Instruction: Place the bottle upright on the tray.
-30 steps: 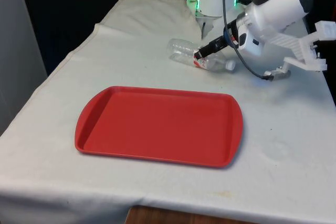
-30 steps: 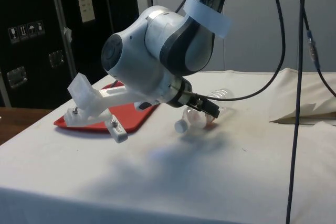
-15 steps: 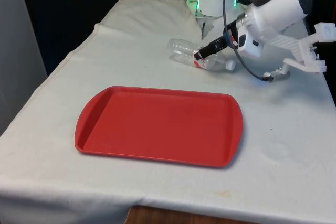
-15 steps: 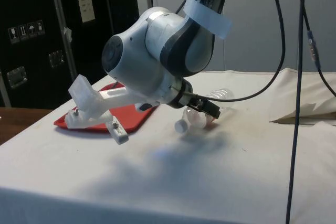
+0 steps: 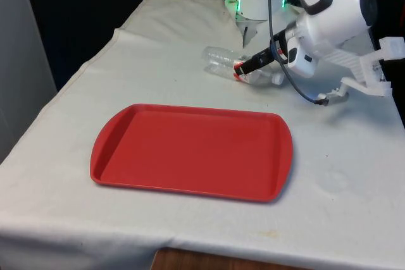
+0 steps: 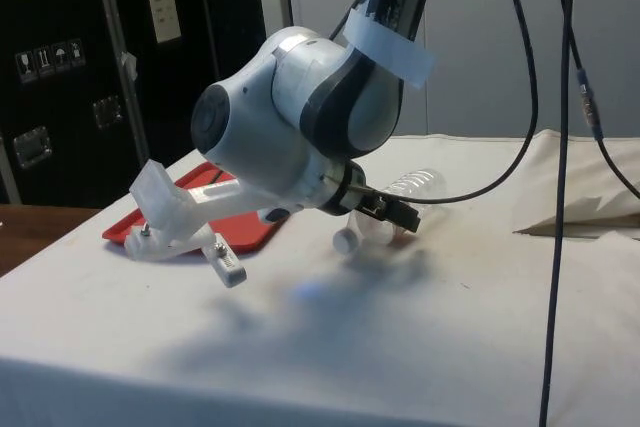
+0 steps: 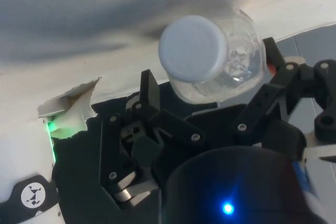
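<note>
1. The clear bottle point(image 5: 243, 67) is seen lying on its side on the white cloth of the table point(image 5: 190, 55), behind the far long edge of the red tray point(image 5: 190, 151) and well apart from it. Its white cap point(image 7: 192, 53) is pointed toward the front view's right.
2. A red label is seen near the middle of the bottle, just where the black fingers point(image 5: 248, 66) are placed.
3. In the wrist view, the bottle's neck end point(image 7: 231, 69) is seen between the two fingers, with one finger point(image 7: 149, 93) on each side. The fingers are spread around the bottle; they are not pressed on it.
4. The gripper point(image 6: 395, 215) is reached in low and at a slant from the front view's right, close to the cloth.
5. Compared with one second ago, the bottle is found in the same spot, not lifted. The white arm point(image 5: 332, 11) has been lowered a little and its wrist turned a bit.
6. The tray is lying flat with nothing on it, so wide open room is left there.
7. The near edge of the table is well apart from the tray, and bare cloth is seen on both sides.
</note>
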